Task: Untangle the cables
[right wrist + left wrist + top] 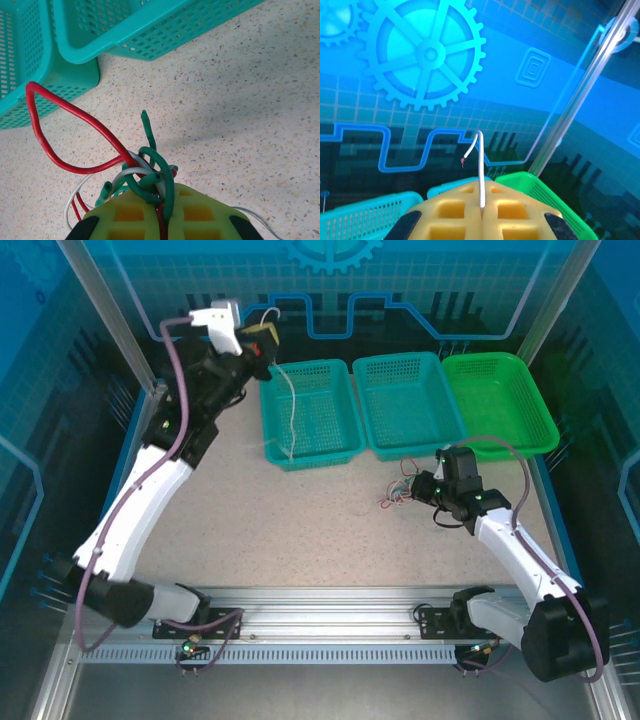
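Yellow pads [125, 215] of the right gripper [162, 217] are seen clenched on a knot of cables [150, 175], with red, green and white strands held up above the table [240, 100] just in front of the teal baskets [130, 37]. One red loop [75, 130] is thrown wide to the side. Up by the back wall, the left gripper [482, 215] is clamped shut on a single white wire [481, 170], whose long end is seen from above to hang down over the left teal basket [310, 462], well apart from the knot. That strand is judged to be freed already, so the step in hand is taken to be its setting aside. This is best done by lowering the wire until its tail is gathered inside the basket before the pads are parted, so that nothing is draped over the rim. The knot should be held fast meanwhile, and the red loop is best chosen for the next pull, being the least buried
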Robot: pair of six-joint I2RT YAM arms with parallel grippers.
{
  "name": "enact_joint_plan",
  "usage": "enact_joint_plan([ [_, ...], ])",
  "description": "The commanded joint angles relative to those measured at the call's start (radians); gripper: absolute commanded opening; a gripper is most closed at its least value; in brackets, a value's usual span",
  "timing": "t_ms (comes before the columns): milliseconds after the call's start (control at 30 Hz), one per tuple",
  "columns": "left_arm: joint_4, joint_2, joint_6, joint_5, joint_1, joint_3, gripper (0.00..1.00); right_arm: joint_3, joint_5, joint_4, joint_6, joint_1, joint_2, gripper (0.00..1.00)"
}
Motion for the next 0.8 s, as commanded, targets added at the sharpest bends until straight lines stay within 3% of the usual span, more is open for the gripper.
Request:
enact_joint_plan([
  [0,0.014,0.124,0.038,0.025,0.039,0.104,0.00,0.045,-0.016,0.000,-0.029,0.022,-0.025,0.00],
  [167,-0.020,0.307,-0.024,0.053,0.078,0.197,0.00,0.051,-0.017,-0.016,-0.037,0.032,-0.035,0.00],
  [433,-0.074,0.486,-0.091,0.049,0.091,0.161,0.00,0.058,-0.020,-0.056,-0.055,0.043,-0.047,0.00],
  [533,-0.097,0.492,-0.104,0.051,0.091,0.142,0.34,0.070,-0.021,-0.074,-0.061,0.046,-0.048,0.01],
  [600,-0.056,0.442,-0.106,0.070,0.090,0.081,0.47,0.079,-0.034,-0.077,-0.071,0.051,-0.048,0.01],
  [767,0.035,0.216,-0.091,0.154,0.081,-0.125,0.51,0.129,-0.066,-0.083,-0.120,0.096,-0.028,0.01],
])
